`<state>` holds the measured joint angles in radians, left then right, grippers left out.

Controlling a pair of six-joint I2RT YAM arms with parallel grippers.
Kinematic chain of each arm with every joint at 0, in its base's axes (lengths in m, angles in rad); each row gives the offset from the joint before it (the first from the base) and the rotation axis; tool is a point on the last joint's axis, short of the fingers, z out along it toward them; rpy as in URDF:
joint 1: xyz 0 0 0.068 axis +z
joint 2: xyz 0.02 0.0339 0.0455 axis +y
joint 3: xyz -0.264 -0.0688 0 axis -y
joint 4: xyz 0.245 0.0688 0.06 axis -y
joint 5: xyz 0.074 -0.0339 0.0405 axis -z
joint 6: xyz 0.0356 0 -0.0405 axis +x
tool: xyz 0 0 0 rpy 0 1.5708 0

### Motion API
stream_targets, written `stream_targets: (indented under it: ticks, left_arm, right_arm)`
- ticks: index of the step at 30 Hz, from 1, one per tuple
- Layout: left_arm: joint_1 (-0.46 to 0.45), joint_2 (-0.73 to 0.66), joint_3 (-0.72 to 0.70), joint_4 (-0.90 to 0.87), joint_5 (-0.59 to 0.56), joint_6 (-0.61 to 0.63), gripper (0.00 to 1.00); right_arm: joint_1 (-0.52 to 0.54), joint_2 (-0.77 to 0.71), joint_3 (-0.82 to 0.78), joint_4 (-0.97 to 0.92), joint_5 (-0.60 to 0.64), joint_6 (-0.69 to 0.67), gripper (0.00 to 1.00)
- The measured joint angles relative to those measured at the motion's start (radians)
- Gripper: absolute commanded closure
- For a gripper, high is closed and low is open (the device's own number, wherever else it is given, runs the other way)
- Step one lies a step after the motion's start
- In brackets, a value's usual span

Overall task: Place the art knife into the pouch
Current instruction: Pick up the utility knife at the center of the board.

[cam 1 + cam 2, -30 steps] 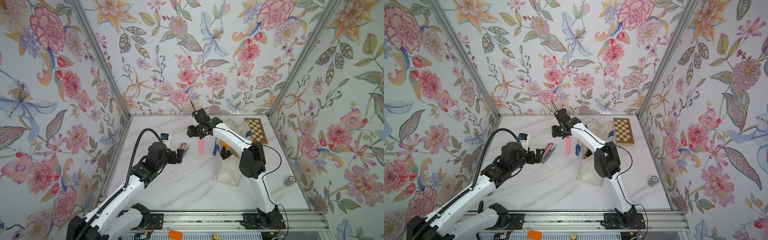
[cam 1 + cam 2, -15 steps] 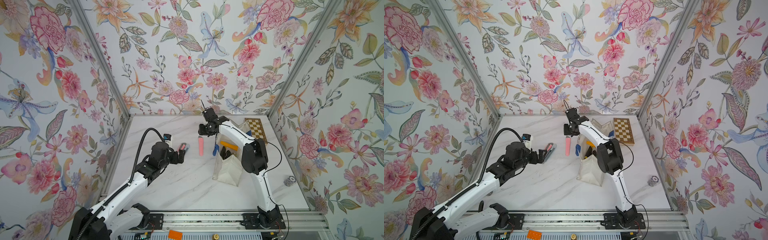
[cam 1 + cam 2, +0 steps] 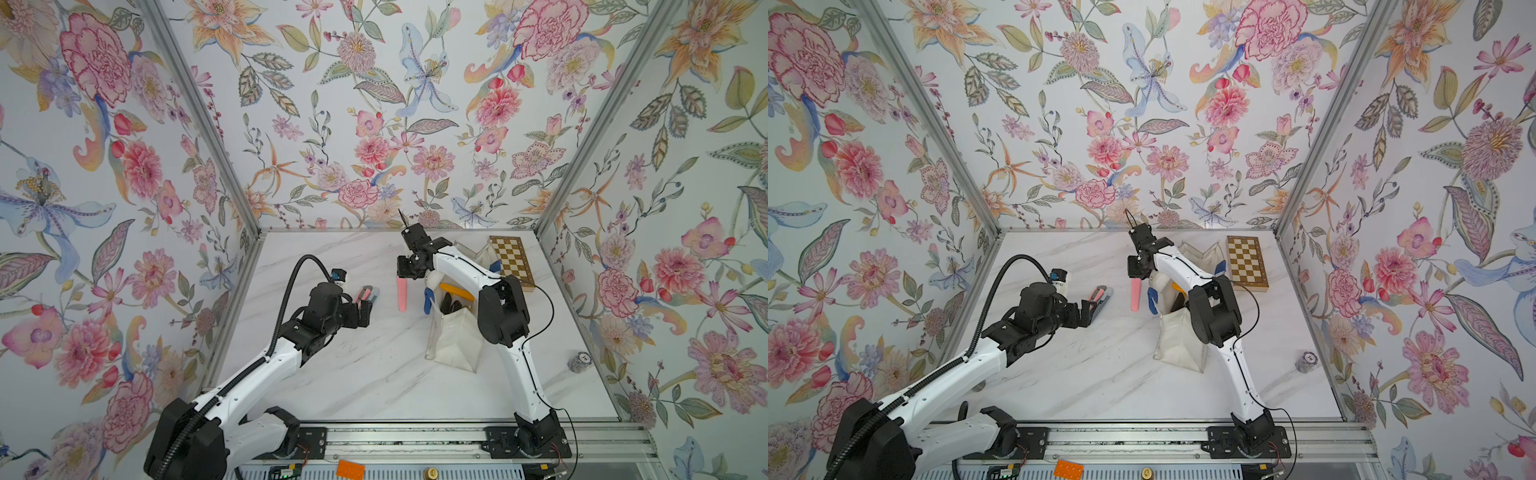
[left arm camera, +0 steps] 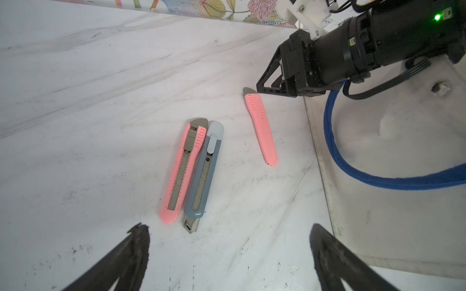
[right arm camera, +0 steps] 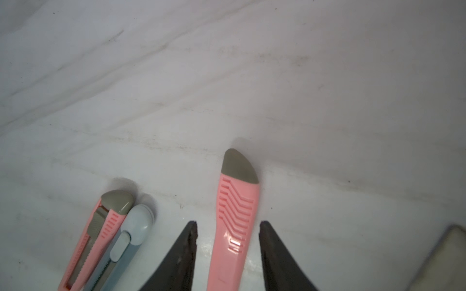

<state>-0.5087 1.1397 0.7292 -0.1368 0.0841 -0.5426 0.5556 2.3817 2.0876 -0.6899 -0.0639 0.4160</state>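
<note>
Right wrist view: right gripper [image 5: 227, 224] straddles the pink art knife [image 5: 235, 214] — fingers [image 5: 186, 252] part-open, gaps both sides, nothing held — set to pinch its narrow flanks. Left gripper [image 4: 229, 226] gapes empty.

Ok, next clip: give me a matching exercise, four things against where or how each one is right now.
1 lone pink knife
2 grey-blue knife
3 chessboard
4 left gripper

a open, holding nothing
b on the table between the fingers of the right gripper
c lying against a second pink knife
d far corner, past the pouch

Pairs: 1-b, 2-c, 3-d, 4-a
</note>
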Motion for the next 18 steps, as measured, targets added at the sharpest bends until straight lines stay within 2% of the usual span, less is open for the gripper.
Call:
stream_targets:
  ticks: [18]
  left_arm:
    - [0.0,0.034,0.007,0.003,0.01,0.003,0.01]
  right_arm:
    - [-0.002,0.053,0.0,0.003,-0.007,0.0,0.6]
